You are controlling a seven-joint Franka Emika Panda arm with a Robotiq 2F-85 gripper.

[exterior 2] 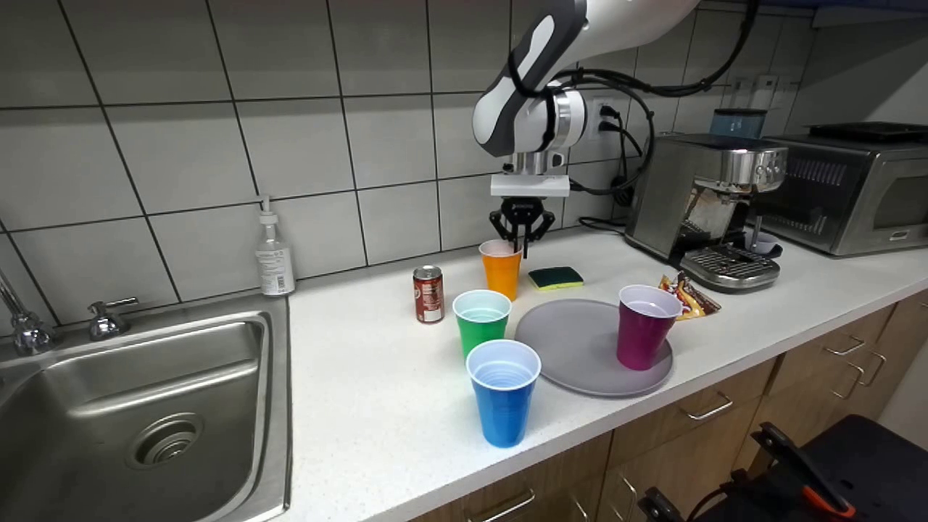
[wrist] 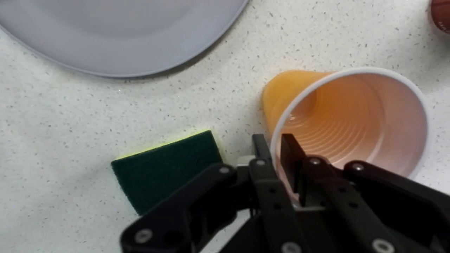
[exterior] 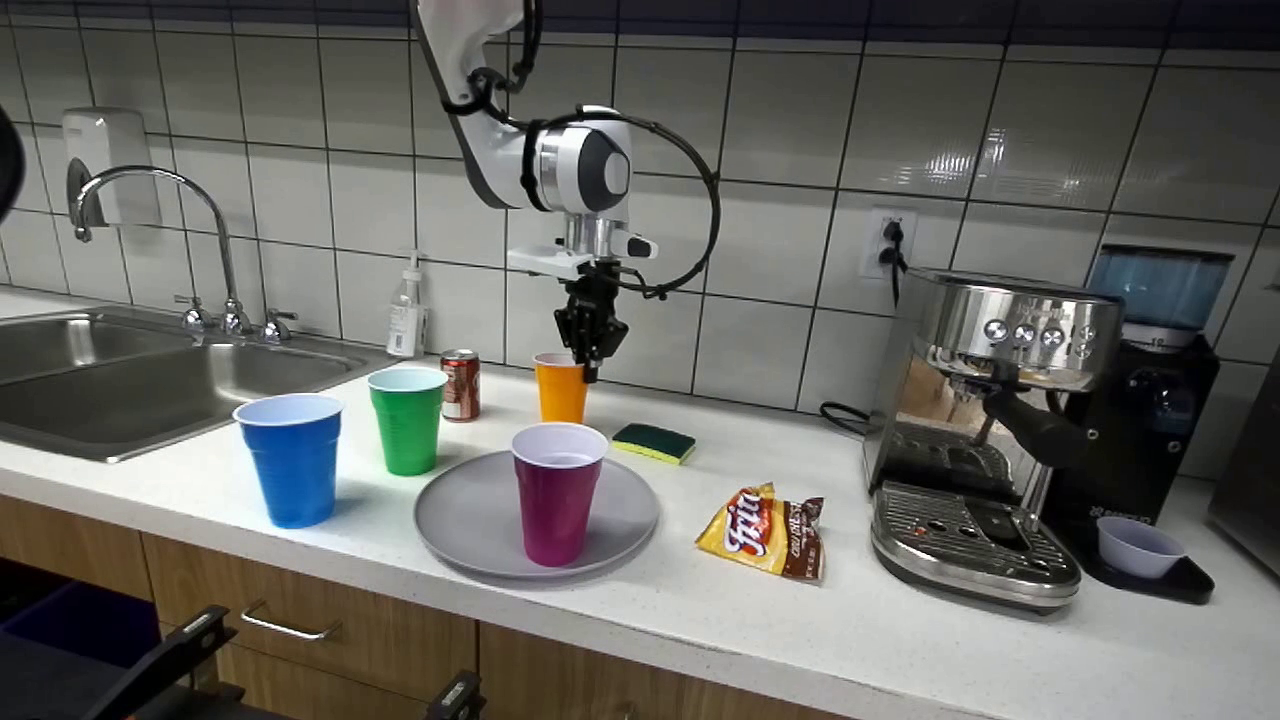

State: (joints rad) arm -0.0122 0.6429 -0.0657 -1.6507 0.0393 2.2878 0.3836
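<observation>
"At the rim of the orange plastic cup (wrist: 348, 116), in the wrist view, how does the gripper (wrist: 275, 140) stand?"

"Astride it: one finger inside the mouth, one outside, a narrow gap between them with the cup's wall in it. They do not yet pinch that wall. The cup's body lies up and to the right of the fingertips; the scouring sponge (wrist: 165, 175) lies near the outer finger, the gray plate (wrist: 116, 42) toward the upper left."

"And the long axis, in an exterior view?"

"Vertical. The cup stands upright on the countertop (exterior: 780, 440) near the tiled wall (exterior: 770, 250), with the only robot arm (exterior: 583, 170) above it. A purple cup (exterior: 557, 500) stands on the plate; a snack bag (exterior: 765, 535) lies well apart."

"What crowds it, in an exterior view?"

"A soda can (exterior 2: 428, 299) near it, opposite the sponge; then a green cup (exterior 2: 482, 333) and a blue cup (exterior 2: 504, 406), toward the counter's front edge."
</observation>
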